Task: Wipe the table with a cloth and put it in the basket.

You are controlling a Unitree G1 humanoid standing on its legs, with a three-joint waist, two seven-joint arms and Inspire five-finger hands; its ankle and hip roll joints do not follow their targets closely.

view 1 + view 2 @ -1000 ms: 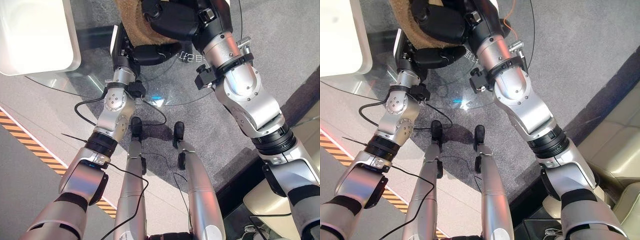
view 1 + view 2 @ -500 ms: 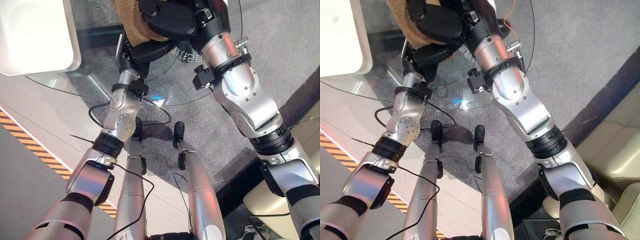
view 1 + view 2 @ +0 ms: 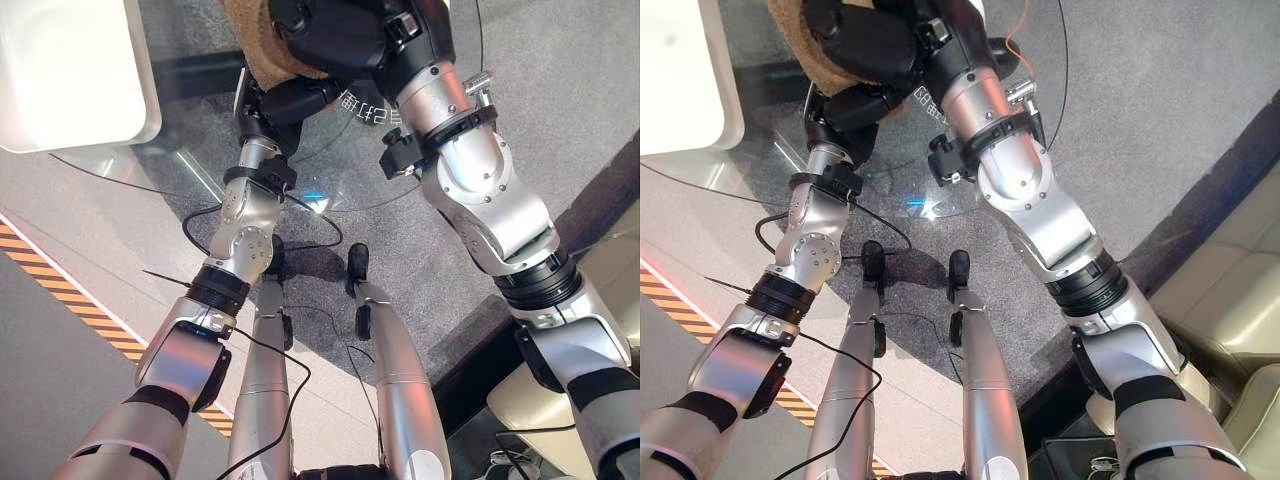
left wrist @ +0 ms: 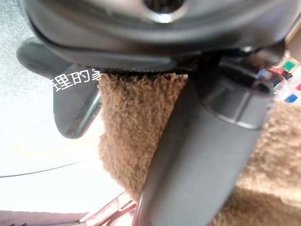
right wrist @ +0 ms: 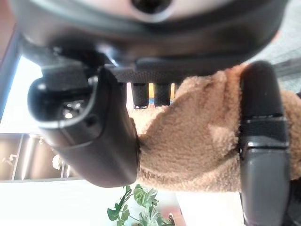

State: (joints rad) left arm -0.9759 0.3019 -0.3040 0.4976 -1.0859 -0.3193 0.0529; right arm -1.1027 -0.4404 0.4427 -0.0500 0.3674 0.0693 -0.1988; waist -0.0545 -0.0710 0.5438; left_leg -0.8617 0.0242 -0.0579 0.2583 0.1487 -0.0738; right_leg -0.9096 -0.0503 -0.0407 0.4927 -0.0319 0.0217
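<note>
Over the glass worktop (image 3: 180,150) your two hands crowded one spot at its far middle: the right hand (image 3: 335,30) lay on the brown cloth (image 3: 255,50), with the left hand (image 3: 290,100) just beneath it. The white basket (image 3: 70,70) blocked the left side. To the right, the glass lay bare out to its curved edge.

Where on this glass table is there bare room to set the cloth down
Bare glass table lies between the white basket and the left hand, and more along the near rim between the two forearms. It is crowded at the far middle, where the right hand and the left hand meet on the brown cloth.
</note>
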